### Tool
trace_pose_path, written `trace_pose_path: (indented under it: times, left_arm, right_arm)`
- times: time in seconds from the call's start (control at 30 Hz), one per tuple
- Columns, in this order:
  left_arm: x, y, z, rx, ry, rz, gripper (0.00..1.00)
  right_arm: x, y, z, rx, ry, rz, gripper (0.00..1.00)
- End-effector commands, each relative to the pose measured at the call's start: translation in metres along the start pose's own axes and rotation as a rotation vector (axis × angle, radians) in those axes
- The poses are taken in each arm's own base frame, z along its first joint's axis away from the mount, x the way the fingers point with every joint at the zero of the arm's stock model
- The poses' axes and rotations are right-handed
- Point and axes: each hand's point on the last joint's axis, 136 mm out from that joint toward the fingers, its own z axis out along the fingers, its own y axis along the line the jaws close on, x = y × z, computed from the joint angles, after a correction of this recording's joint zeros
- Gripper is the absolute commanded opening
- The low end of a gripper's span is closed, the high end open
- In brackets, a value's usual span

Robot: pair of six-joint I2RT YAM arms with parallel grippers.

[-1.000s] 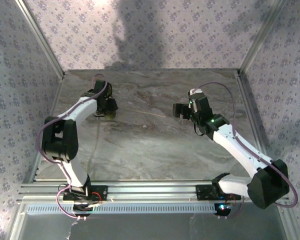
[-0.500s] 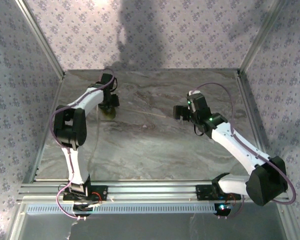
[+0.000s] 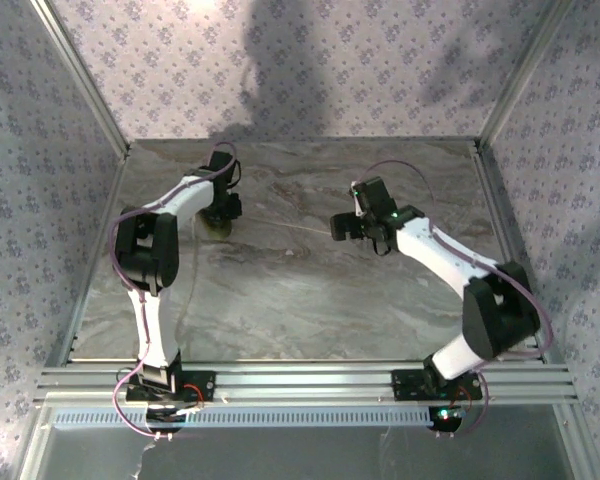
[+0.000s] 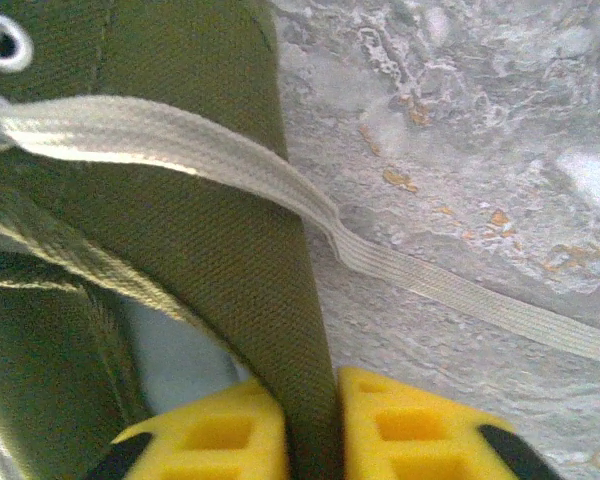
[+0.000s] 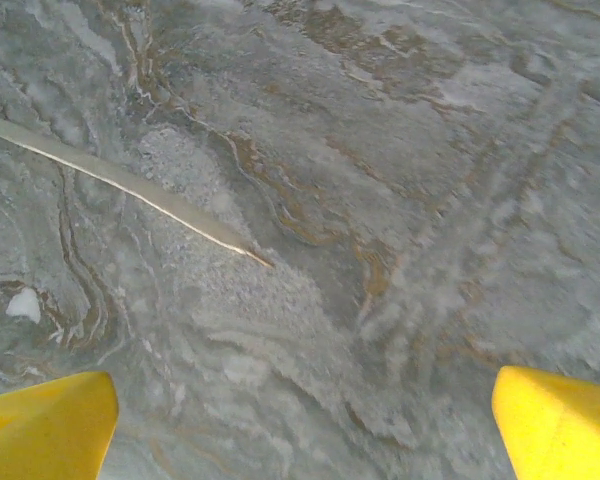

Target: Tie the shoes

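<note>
Between the yellow pads of your left gripper (image 4: 315, 435) sits the thin side wall of the olive shoe (image 4: 180, 250). Over the last second this gripper moved in and pinched down on the canvas, so the shoe is now anchored directly under it, ready for lacing work. You have coarse woven cloth there, a metal eyelet (image 4: 2, 42) ahead and left of the pads, and a flat ribbed cream lace (image 4: 160, 135) trailing rightward across the glossy, marble-veined table (image 4: 460, 100). Your right gripper (image 5: 300, 430) has swung leftward and hangs spread wide, holding nothing. A tapered lace tip (image 5: 230, 243) lies ahead and left of it, probably the free end of that same lace.
</note>
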Motion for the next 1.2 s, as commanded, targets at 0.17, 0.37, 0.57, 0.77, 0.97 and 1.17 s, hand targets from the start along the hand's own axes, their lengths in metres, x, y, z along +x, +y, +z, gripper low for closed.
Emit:
trace_pose_path:
  times: [0.17,0.37,0.57,0.77,0.97,1.17]
  left_arm:
    - [0.019,-0.015,-0.015,0.098,0.010,0.032,0.00]
    - [0.026,-0.017,-0.018,0.126,0.013,0.024,0.00]
    - [0.031,-0.017,-0.015,0.130,0.026,0.025,0.00]
    - [0.030,-0.018,-0.015,0.132,0.029,0.030,0.00]
    - [0.030,-0.019,-0.013,0.135,0.036,0.033,0.00]
    - [0.030,-0.020,-0.011,0.135,0.041,0.037,0.00]
  right_arm:
    - [0.009,0.021,0.055,-0.058,0.188,-0.222,0.85]
    - [0.012,0.025,0.084,-0.062,0.264,-0.279,0.63]
    - [0.018,0.023,0.100,-0.041,0.327,-0.307,0.52]
    - [0.025,0.015,0.108,-0.019,0.376,-0.316,0.47]
    - [0.032,0.014,0.114,-0.010,0.407,-0.329,0.46]
    - [0.042,0.007,0.123,0.040,0.446,-0.352,0.39]
